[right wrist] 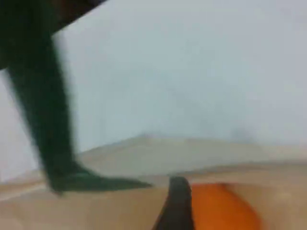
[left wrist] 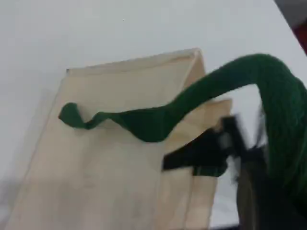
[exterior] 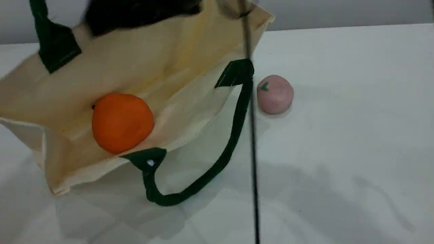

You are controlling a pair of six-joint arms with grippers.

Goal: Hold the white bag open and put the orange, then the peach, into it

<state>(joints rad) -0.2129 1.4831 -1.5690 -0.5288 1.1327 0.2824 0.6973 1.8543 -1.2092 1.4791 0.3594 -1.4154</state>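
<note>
Scene cam: fixed, high, slanting down across the table, close in on the white bag, which runs off the top-left edge. Left wrist cam: looks down along its pincer at the bag's outer side, green handle looping just above the pincer. Right wrist cam: very near, blurred, low over the bag rim; orange just right of the pincer tip. All three views share the bag; scene and right wrist also share the orange.
</note>
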